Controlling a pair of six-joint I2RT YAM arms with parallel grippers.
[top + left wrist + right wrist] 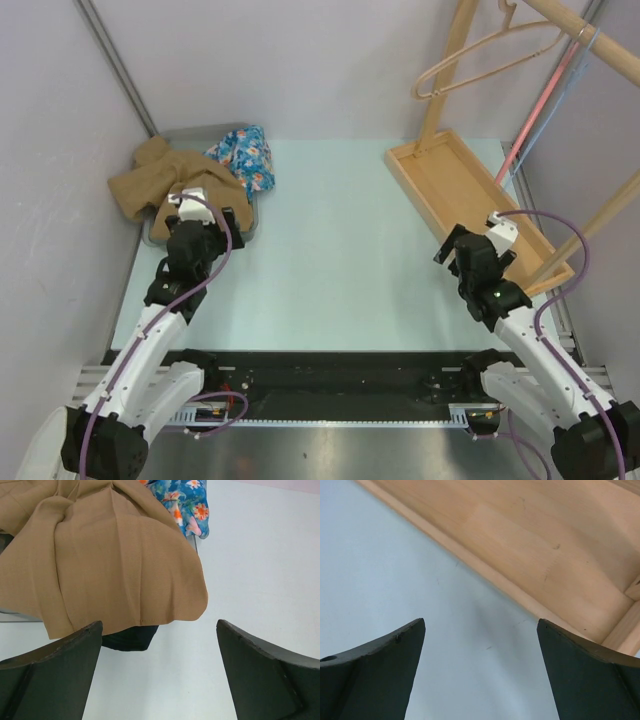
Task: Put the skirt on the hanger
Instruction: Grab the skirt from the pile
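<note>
Gaping wide, left tool (159,625) hangs at hem of tan garment (100,560); right tool (481,621), equally wide, sits beside wooden tray (530,555).

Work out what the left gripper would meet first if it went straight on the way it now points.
Most likely the hem of the tan garment, just ahead of its open fingers. A dark cloth peeks out beneath that hem and, depth being unclear, might come first.
</note>
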